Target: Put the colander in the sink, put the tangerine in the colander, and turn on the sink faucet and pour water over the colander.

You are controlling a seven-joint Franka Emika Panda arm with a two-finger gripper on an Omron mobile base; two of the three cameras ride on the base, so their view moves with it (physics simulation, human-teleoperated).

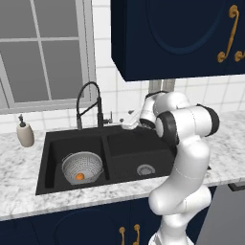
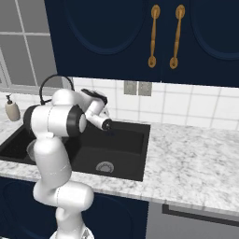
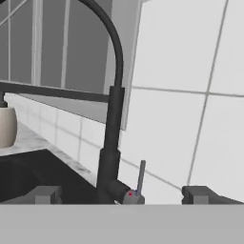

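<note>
The colander (image 1: 82, 165) sits in the left basin of the black sink (image 1: 124, 146), with the tangerine (image 1: 80, 176) lying inside it. Behind the divider stands the dark gooseneck sink faucet (image 1: 89, 103), its spout arching toward the left basin. My gripper (image 1: 127, 125) hovers open just right of the faucet's base, over the back of the right basin. In the hand view the gripper (image 3: 123, 195) faces the faucet (image 3: 114, 119) at close range. The small upright side lever (image 3: 141, 175) stands between the two fingertips, untouched.
A beige soap dispenser (image 1: 25, 134) stands on the marble counter left of the sink. A window lies behind the faucet and dark blue cabinets (image 1: 177, 38) hang above. The right basin holds only its drain (image 1: 145, 169). Open counter (image 2: 196, 158) stretches to the right.
</note>
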